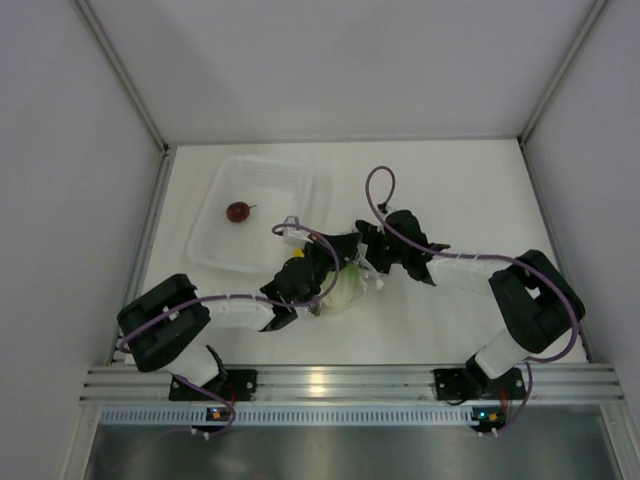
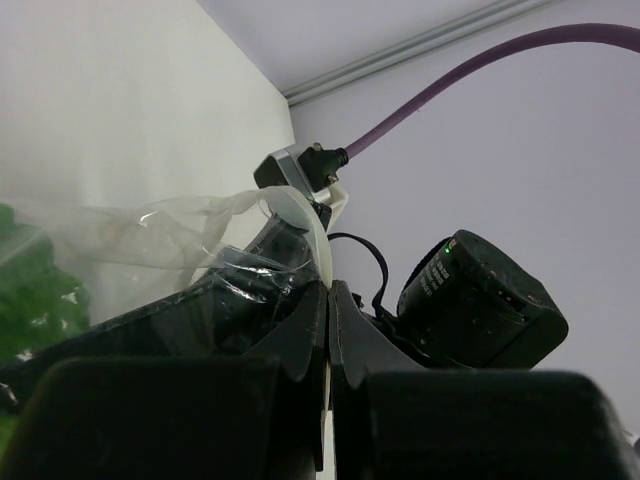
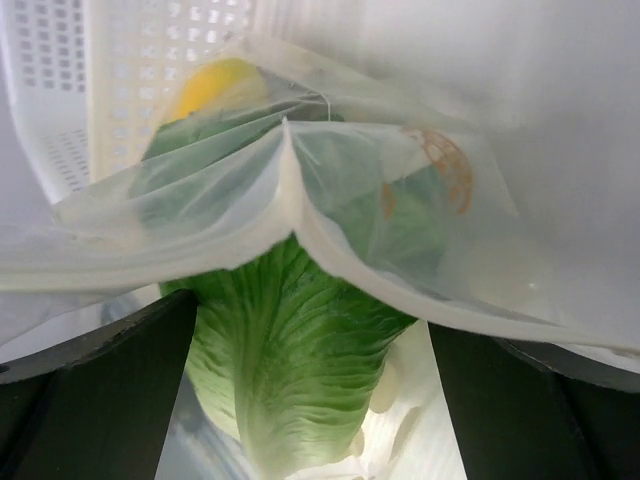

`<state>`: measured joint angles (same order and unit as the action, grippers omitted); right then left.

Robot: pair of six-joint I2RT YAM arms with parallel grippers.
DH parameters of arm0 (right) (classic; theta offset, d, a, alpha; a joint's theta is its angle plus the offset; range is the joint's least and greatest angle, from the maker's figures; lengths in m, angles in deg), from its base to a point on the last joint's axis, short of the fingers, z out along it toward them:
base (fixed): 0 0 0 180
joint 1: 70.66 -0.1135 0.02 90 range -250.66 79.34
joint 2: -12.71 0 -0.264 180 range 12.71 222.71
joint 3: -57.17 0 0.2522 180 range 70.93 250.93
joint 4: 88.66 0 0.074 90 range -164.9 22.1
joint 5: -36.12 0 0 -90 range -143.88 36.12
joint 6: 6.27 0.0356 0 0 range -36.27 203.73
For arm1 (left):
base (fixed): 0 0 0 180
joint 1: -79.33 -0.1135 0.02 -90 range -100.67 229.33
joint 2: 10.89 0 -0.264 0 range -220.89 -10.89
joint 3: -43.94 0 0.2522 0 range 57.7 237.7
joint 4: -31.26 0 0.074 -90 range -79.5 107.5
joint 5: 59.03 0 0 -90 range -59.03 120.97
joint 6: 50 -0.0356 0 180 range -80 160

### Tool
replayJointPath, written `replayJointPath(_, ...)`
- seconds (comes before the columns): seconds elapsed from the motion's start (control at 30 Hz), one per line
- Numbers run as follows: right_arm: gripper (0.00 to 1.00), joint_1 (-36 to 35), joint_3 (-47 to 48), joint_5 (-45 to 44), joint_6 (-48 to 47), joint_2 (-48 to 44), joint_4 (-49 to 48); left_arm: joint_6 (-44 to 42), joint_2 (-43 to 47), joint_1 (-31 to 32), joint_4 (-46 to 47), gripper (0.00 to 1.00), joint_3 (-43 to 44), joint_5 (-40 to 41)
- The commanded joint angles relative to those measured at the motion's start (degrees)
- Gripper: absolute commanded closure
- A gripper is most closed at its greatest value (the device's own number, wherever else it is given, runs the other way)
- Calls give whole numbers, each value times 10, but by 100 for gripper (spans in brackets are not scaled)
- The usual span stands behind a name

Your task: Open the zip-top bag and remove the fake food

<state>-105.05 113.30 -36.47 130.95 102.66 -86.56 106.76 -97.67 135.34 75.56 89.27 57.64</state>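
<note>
Between the right gripper's (image 3: 308,312) wide jaws a green toy lettuce leaf (image 3: 280,400) is aligned lengthwise, its clear plastic bag (image 3: 300,225) pinched by the left gripper (image 2: 328,300).

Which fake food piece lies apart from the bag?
The dark red round fruit, alone in the clear tray; the lettuce and yellow piece sit at the zip-top bag.

Glossy plastic bag (image 3: 230,200), lettuce (image 3: 290,340) perhaps matt
</note>
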Motion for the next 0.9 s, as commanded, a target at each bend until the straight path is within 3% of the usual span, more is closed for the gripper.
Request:
replayJointPath(0.0, 1, -11, 1, 87, 13, -9, -111, -13, 4, 3, 61, 100, -2, -29)
replayJointPath(0.17, 1, -23, 14, 42, 5, 30, -55, -15, -9, 2, 114, 100, -19, -33)
replayJointPath(0.3, 13, -35, 19, 17, 7, 64, -49, -6, -20, 2, 122, 100, -18, -37)
replayJointPath(0.47, 42, -39, 2, -25, 16, 66, -62, -2, -18, 2, 127, 100, -18, -39)
replayJointPath(0.5, 56, -38, -4, -33, 15, 62, -63, -4, -15, 2, 126, 100, -19, -39)
replayJointPath(0.6, 76, -38, -16, -52, 9, 41, -68, -14, -3, 2, 126, 100, -20, -36)
replayJointPath(0.67, 81, -38, -18, -67, -2, 16, -57, -28, 1, 2, 121, 100, -26, -28)
replayJointPath(0.77, 100, -38, -23, -97, -26, -29, -28, -39, 16, 2, 94, 100, -31, -19)
replayJointPath(0.87, 100, -39, -20, -127, -54, -76, 12, -50, 27, 2, 90, 100, -36, -21)
